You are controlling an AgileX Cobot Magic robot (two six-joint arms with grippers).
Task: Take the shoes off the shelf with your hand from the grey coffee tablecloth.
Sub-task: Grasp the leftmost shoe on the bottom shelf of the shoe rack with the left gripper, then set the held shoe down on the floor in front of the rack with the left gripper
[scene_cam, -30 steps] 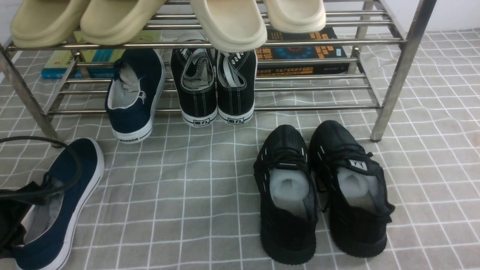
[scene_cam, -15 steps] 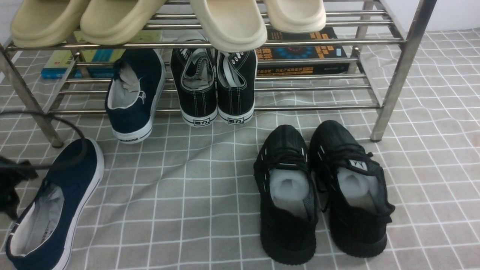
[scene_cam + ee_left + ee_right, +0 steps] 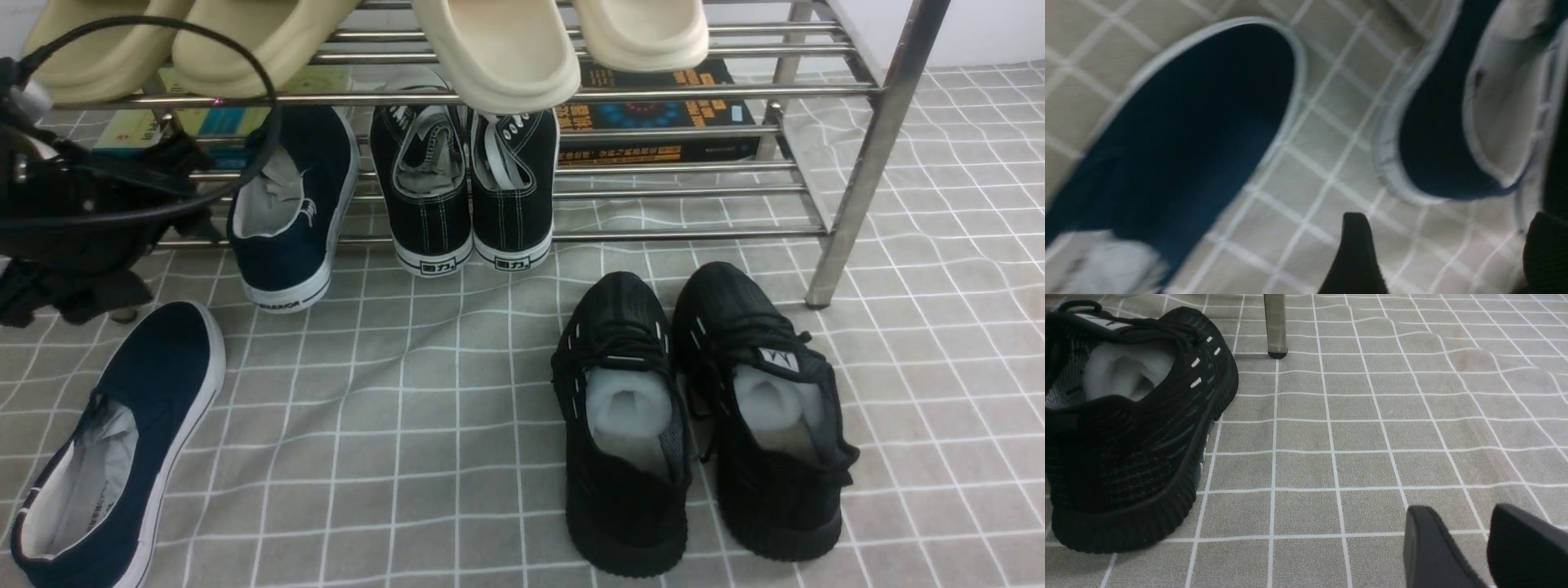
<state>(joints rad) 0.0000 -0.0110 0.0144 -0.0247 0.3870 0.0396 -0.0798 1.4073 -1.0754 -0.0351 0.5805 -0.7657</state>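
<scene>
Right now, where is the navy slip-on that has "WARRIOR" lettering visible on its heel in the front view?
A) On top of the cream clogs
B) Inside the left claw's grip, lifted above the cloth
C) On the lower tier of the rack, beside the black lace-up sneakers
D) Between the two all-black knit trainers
C: the navy slip-on sits on the rack's lower rods, beside the black lace-up sneakers.

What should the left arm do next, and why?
Probably ease the left gripper toward the navy shoe on the rack: its jaws stand open and empty, and that shoe's mate already lies on the cloth.
</scene>
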